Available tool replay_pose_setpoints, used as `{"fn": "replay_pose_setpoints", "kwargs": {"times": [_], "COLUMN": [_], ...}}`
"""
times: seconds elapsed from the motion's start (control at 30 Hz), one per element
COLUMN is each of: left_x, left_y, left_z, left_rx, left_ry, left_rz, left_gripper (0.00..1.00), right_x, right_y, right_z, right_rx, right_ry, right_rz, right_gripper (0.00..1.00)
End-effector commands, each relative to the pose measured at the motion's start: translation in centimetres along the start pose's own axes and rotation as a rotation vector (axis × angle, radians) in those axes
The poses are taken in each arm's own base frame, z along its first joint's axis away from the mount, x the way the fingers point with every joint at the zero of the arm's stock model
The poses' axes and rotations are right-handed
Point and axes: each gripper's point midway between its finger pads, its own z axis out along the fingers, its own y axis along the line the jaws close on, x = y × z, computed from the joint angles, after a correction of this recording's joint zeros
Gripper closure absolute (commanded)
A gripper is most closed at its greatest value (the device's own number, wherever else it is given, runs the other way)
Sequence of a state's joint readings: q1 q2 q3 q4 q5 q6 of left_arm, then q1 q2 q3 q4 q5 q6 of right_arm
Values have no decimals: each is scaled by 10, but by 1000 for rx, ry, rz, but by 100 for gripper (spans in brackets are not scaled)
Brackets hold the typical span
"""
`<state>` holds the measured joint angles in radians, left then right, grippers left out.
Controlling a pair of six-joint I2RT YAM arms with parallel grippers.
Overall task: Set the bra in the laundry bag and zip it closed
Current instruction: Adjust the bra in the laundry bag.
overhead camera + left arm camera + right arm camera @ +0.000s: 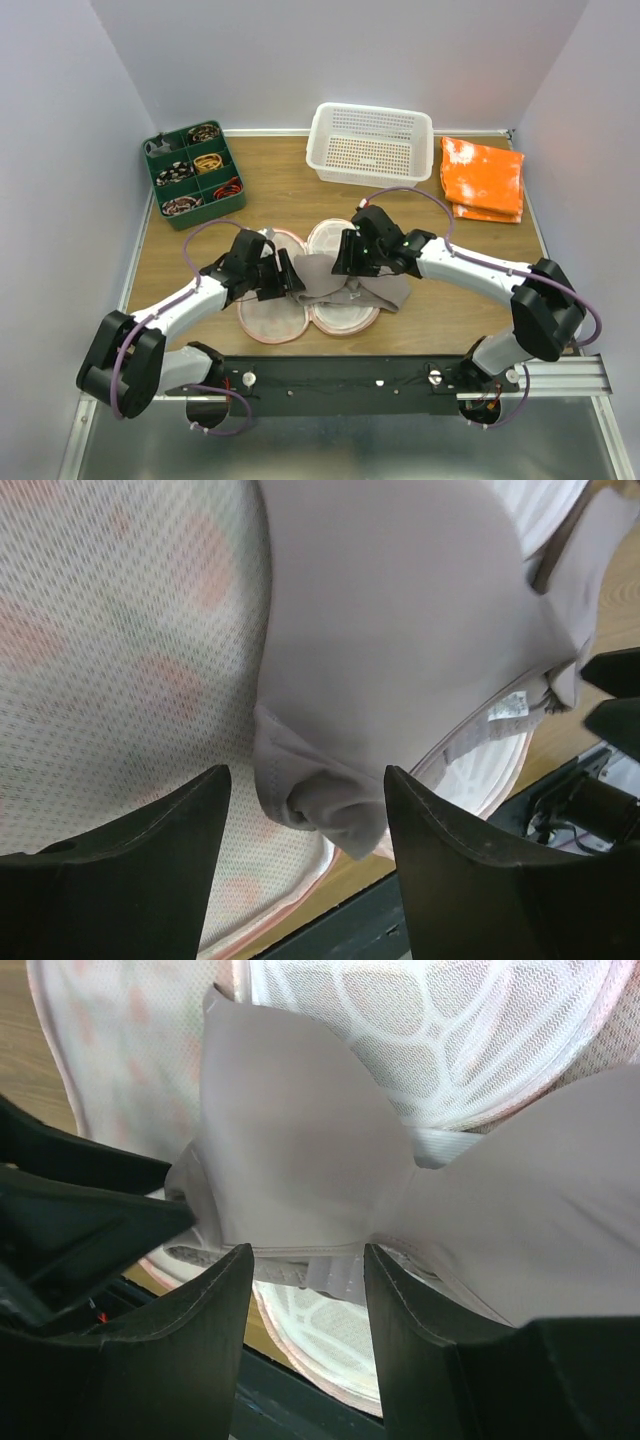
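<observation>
Left gripper [307, 780] stands wide apart, straddling the bunched end of the bra [385, 292]. Right gripper [307, 1255], fingers also apart, straddles the bra's middle edge. The bra lies across the open bag [272, 325], centre of the top view.

The left arm [180, 303] and right arm [470, 268] reach inward with wrists tipped down. The left gripper [278, 275] and right gripper [350, 262] face each other (near, not touching), both with jaws parted.
</observation>
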<state>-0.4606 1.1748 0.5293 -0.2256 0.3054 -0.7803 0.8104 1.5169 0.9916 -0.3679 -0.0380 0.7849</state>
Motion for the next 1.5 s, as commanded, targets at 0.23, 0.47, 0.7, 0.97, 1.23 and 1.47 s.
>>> {"fn": "replay_pose_setpoints", "kwargs": {"times": [0.23,0.47,0.7,0.97,1.23,1.47], "left_x": [15,1,-28,-66,-92,-117], "left_y": [-17,-39,-76,-114,-112,-144], "left_z": [10,-8,-35,-63,-82,-127], "left_rx": [154,219,260,277,159,162], "left_ry": [30,-20,-69,-150,-234,-287], "left_rz": [-65,-40,18,58,145,344], "left_gripper": [49,100,100,100,100,100], "right_x": [-14,-11,-35,-45,-8,-8], "right_y": [8,4,-15,-45,-58,-56], "right_z": [-17,-18,-43,-83,-67,-59], "right_rx": [-14,-2,133,207,188,168], "right_ry": [-54,-46,-166,-343,-249,-247], "right_rz": [-15,-12,13,110,236,245], "right_gripper": [43,45,45,43,29,29]}}
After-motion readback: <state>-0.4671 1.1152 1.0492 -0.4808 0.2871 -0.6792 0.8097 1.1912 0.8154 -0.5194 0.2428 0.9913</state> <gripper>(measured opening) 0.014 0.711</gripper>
